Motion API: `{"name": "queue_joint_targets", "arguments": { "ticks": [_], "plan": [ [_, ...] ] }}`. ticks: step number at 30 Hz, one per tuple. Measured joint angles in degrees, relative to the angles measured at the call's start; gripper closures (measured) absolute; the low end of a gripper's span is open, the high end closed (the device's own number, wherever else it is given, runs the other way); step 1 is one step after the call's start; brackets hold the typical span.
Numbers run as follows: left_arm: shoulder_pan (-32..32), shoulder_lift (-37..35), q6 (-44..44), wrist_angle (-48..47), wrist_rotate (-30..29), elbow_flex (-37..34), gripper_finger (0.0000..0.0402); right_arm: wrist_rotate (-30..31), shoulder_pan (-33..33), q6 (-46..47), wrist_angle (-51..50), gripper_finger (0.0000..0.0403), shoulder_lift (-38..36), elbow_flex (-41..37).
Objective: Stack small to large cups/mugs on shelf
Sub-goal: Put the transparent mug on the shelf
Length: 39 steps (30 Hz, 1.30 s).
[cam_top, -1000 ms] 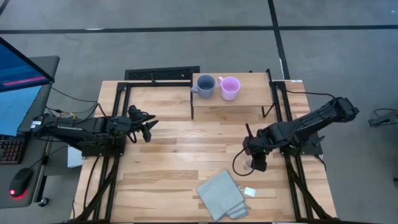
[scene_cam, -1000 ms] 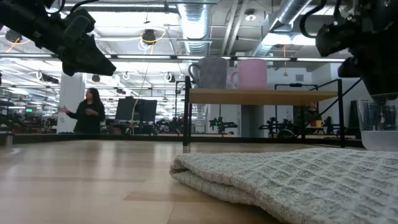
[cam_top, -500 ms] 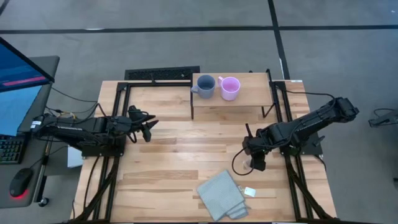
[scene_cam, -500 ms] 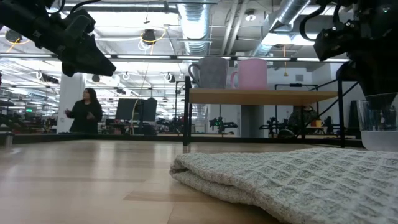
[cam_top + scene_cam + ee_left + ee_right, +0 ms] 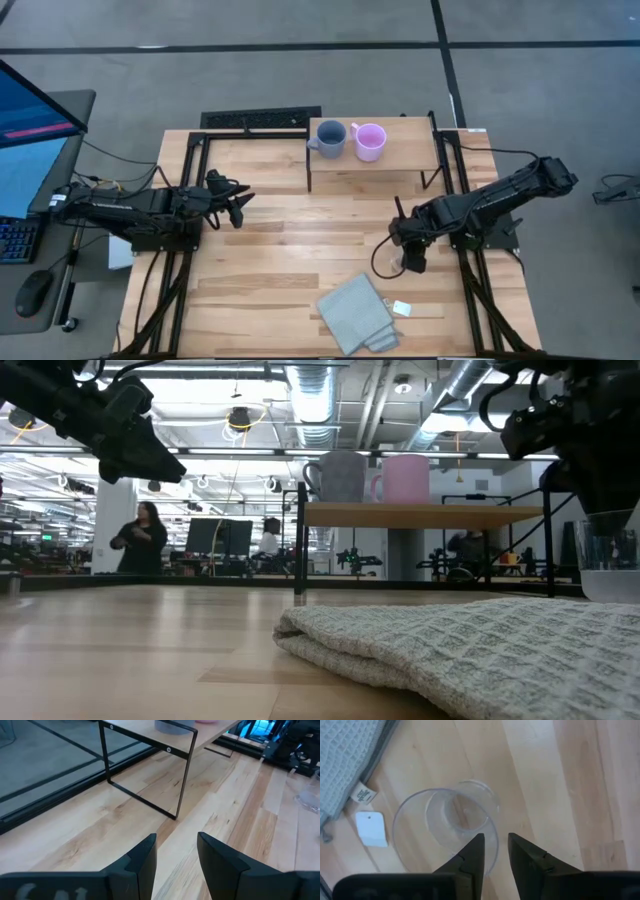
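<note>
We see the right end effector low over the bench, its fingers set on either side of the clear cup's rim; they are still parted around the wall, not yet closed on it. The cup stands upright near the folded cloth. The blue-grey mug and pink mug sit side by side on the shelf. The left end effector waits above the bench's left side, fingers parted, grasping nothing.
</note>
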Motion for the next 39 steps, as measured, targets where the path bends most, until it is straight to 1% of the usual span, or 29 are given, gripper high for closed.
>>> {"name": "queue_joint_targets", "arguments": {
  "ticks": [10, 18, 21, 27, 28, 32, 35, 39],
  "plan": [
    [-0.01, 0.00, 0.01, -2.52, 0.00, 0.00, 0.0270, -0.16, 0.01, 0.43, 0.05, 0.0296, 0.49, 0.00],
    [0.00, 0.00, 0.02, -2.52, -0.07, 0.00, 0.0270, -0.36, 0.00, 0.43, 0.33, 0.0298, 4.42, 0.04],
    [-0.01, 0.00, 0.02, -2.51, -0.07, 0.00, 0.0270, -1.69, -0.02, 0.26, 0.36, 0.0315, 6.27, 0.04],
    [-0.01, 0.00, 0.02, -2.50, -0.09, 0.00, 0.0270, -3.20, -0.02, -1.07, 0.36, 0.0388, 7.74, 0.05],
    [-0.01, 0.00, 0.01, -2.50, -0.10, 0.00, 0.0270, -3.21, -0.02, -1.17, 0.40, 0.0393, 7.74, 0.07],
    [0.00, 0.00, 0.02, -2.48, -0.20, 0.00, 0.0270, -3.18, -0.10, -1.11, 0.38, 0.0385, 7.44, 0.07],
    [-0.01, 0.00, 0.00, -2.41, -0.33, 0.00, 0.0270, -3.48, -0.14, -1.10, 0.36, 0.0394, 7.34, 0.07],
    [0.00, 0.00, 0.00, -2.41, -0.33, 0.00, 0.0270, -6.84, -1.20, -1.08, -0.05, 0.0394, 7.34, 0.04]
  ]
}}
